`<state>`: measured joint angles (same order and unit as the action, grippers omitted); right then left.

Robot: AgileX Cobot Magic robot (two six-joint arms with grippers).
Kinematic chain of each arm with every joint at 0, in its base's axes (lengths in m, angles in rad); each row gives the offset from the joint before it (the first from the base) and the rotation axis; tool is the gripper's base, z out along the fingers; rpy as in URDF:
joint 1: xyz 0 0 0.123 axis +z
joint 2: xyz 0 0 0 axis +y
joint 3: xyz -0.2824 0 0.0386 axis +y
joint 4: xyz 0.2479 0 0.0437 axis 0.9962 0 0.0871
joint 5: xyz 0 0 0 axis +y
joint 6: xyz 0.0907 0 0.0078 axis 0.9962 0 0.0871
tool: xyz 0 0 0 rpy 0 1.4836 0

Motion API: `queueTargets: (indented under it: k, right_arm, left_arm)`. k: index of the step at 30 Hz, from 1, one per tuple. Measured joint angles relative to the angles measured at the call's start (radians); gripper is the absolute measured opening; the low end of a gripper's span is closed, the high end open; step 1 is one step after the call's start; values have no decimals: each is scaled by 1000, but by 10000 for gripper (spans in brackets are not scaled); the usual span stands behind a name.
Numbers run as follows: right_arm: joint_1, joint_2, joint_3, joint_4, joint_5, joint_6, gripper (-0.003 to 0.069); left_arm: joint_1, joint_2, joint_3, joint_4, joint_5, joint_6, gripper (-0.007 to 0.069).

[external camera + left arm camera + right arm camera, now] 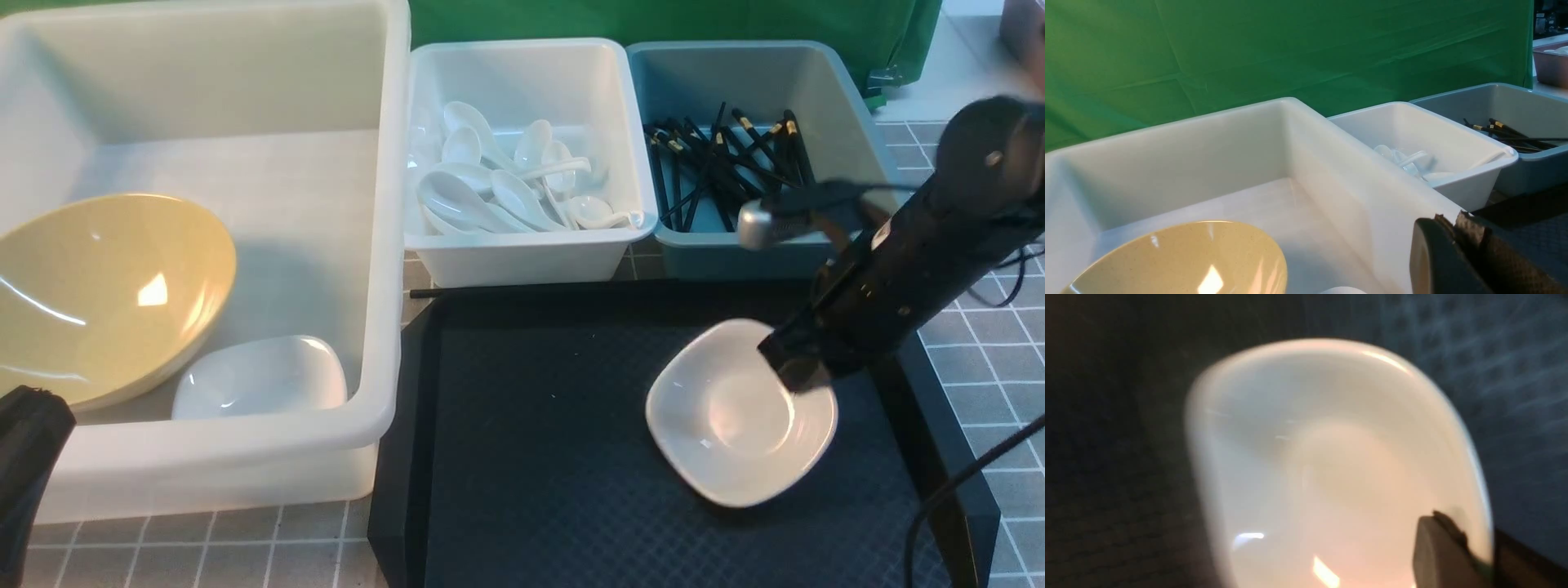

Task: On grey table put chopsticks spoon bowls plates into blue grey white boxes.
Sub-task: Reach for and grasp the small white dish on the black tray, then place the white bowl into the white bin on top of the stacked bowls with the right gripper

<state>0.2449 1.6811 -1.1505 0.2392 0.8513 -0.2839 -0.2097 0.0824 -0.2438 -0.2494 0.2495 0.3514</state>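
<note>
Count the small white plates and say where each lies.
2. One plate lies in the large tub beside the yellow bowl; the other plate is on the black tray, at the right tool.

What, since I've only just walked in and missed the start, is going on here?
The right gripper is closed on the rim of a white plate on the black tray. The left gripper is shut and empty near the large tub, which already holds the yellow bowl and another plate. Spoons lie in the white box; chopsticks in the blue-grey box.
</note>
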Motion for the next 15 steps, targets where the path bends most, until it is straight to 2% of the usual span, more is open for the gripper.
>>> queueTargets:
  k: [5,9,10,15]
  right_arm:
    - [30,-160,-131,22,14,-18,61]
    - [153,-175,-387,30,-17,-25,61]
    - [153,-172,-387,30,-17,-25,61]
    - [393,21,-765,-25,22,-40,61]
  left_arm:
    - [0,0,0,0,-13,0,15]
    - [0,0,0,3,-26,1,15]
    - [0,0,0,3,-26,1,15]
    - [0,0,0,3,-30,1,15]
